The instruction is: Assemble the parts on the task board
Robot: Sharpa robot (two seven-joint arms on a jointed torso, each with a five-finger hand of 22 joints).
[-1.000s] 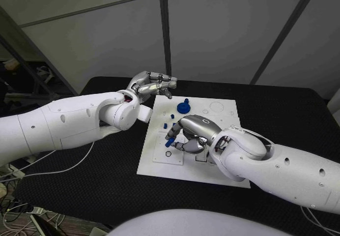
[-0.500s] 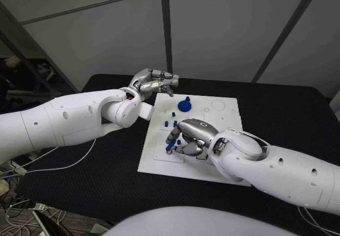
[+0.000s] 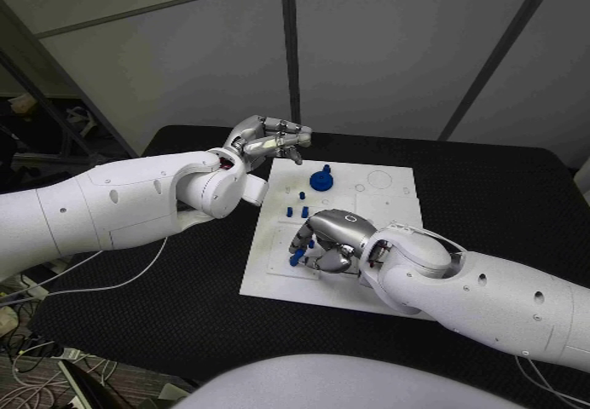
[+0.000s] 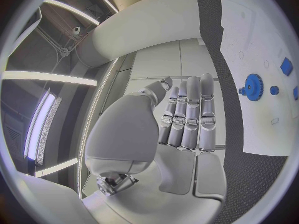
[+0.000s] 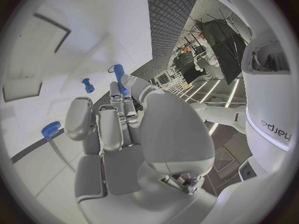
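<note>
The black bench [image 3: 147, 315] carries the white task board [image 3: 387, 200]. The left hand [image 3: 266, 138] hangs beyond the board's far corner, its fingers [image 4: 189, 115] straight, together and holding nothing, seemingly parked out of the way. The right hand [image 3: 330, 241] is over the board, fingers [image 5: 118, 115] pinching a blue peg [image 5: 119, 78], probably aiming for a hole. A blue gear [image 3: 322, 180] sits beyond those fingers, small blue parts [image 3: 297, 209] between.
</note>
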